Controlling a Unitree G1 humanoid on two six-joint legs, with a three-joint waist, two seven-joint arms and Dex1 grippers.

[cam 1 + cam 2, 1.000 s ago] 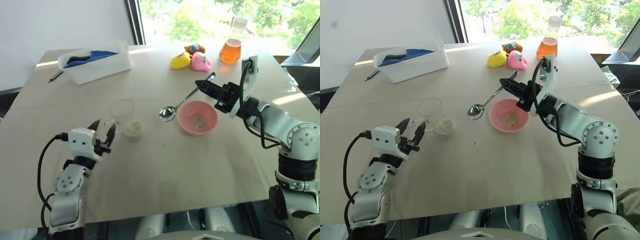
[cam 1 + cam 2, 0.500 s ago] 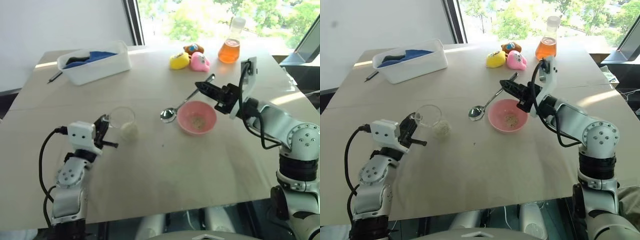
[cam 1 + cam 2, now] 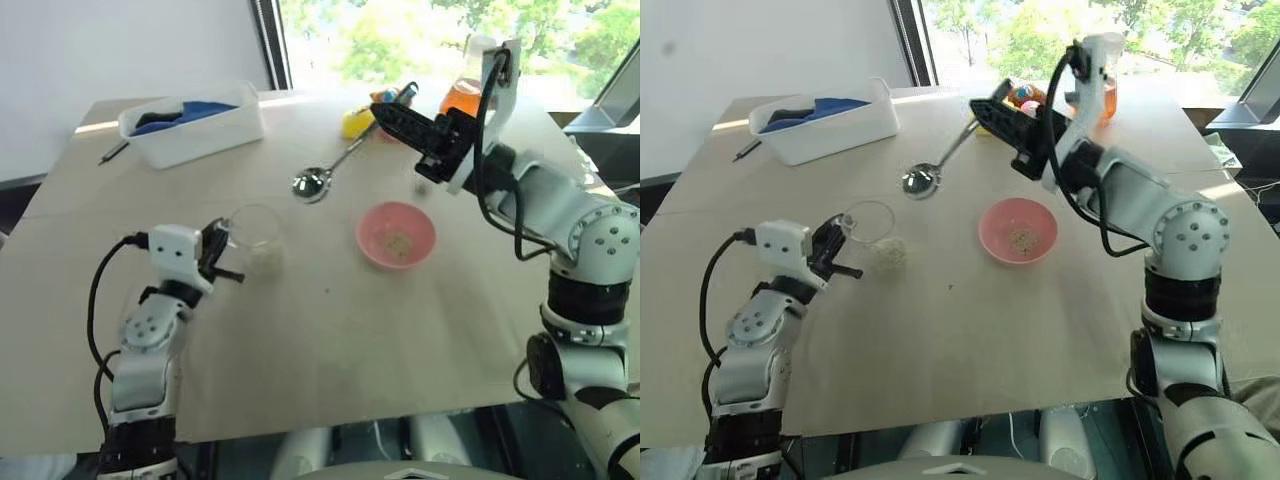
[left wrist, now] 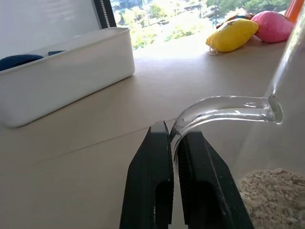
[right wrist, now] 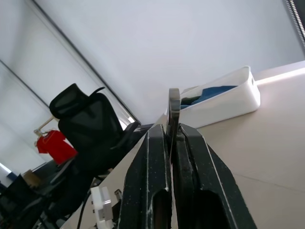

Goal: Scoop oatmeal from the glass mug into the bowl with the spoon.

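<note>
Now the left fingers (image 4: pixel 167 157) are pinching the glass mug (image 3: pixel 254 232) by its handle, while the right fingers (image 5: pixel 172 157) are gripping the spoon (image 3: pixel 322 176), holding it above the tabletop (image 3: pixel 330 340).

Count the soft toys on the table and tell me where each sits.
3, clustered at the table's far edge behind the right gripper: a yellow toy, a pink toy beside it, and a brown toy behind them. The arm partly covers them, so another could be hidden.

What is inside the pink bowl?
A small sprinkle of oatmeal lies in the middle of the pink bowl. Nothing covers it, and the rest of the inside is bare.
</note>
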